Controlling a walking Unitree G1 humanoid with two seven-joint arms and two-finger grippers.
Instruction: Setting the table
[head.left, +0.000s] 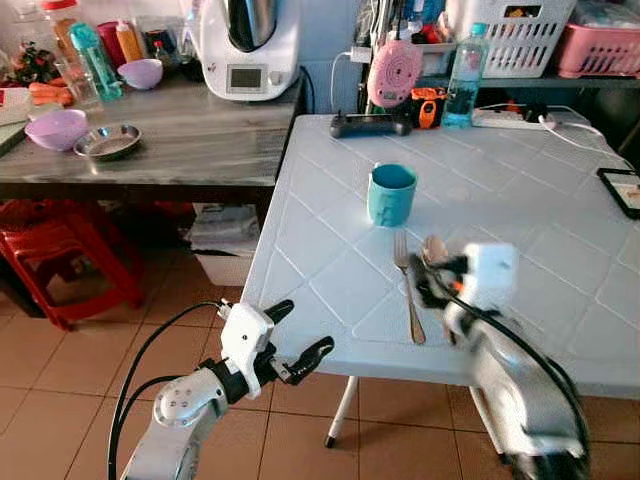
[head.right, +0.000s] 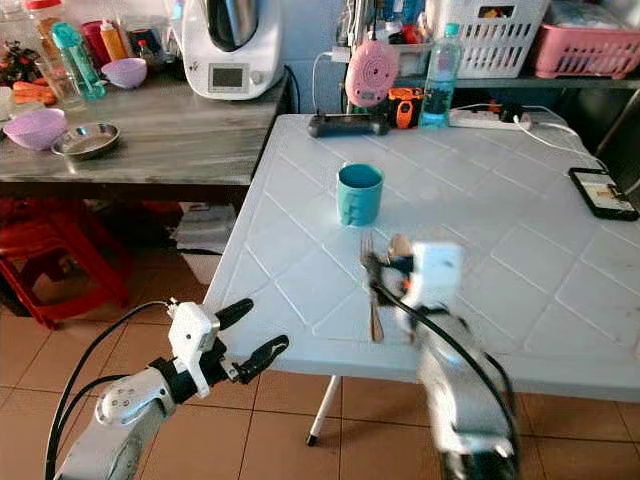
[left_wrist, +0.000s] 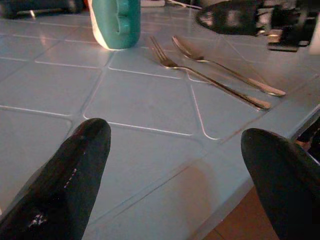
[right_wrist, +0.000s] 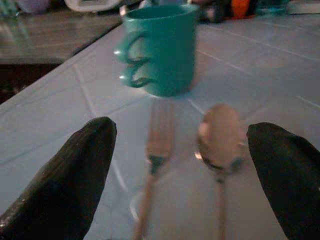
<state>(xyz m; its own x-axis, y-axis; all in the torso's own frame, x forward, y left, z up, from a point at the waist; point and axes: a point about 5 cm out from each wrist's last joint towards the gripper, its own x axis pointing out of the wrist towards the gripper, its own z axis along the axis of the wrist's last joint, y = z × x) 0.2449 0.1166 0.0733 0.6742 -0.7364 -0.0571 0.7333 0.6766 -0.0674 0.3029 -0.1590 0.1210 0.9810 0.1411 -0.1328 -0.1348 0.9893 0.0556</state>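
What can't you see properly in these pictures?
- Spoon: in the head views the blurred right gripper covers most of it.
- Fork: blurred in the right wrist view, so its tines are unclear.
- Phone: cut off by the edge of the left eye view.
- Inside the teal mug: too hidden to tell if anything is in it.
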